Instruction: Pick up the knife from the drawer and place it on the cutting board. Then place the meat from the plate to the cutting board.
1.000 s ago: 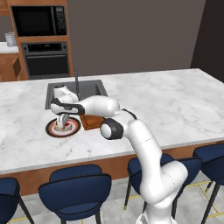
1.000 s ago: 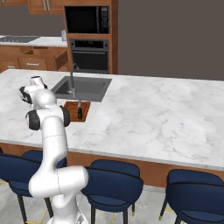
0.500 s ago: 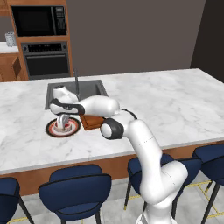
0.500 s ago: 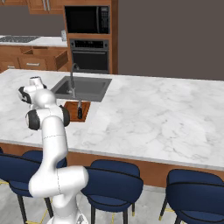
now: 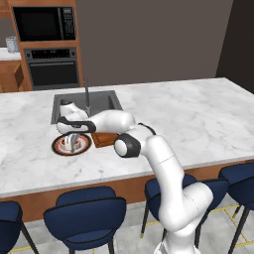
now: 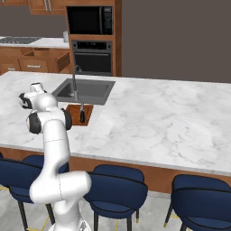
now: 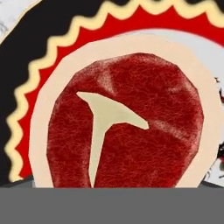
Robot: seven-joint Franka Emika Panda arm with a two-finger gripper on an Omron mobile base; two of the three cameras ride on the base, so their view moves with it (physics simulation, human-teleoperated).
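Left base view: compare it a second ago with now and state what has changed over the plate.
Nothing visibly changed. The white arm's hand hangs over the round dark-rimmed plate as before, with the raw red steak close beneath it, and the black-handled knife lies on the reddish-brown wooden cutting board as it did.

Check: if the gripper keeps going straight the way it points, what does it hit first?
Most likely the meat, dead ahead and close in the hand view, lying on the plate. The gripper points down over that plate. Exact gap unclear.
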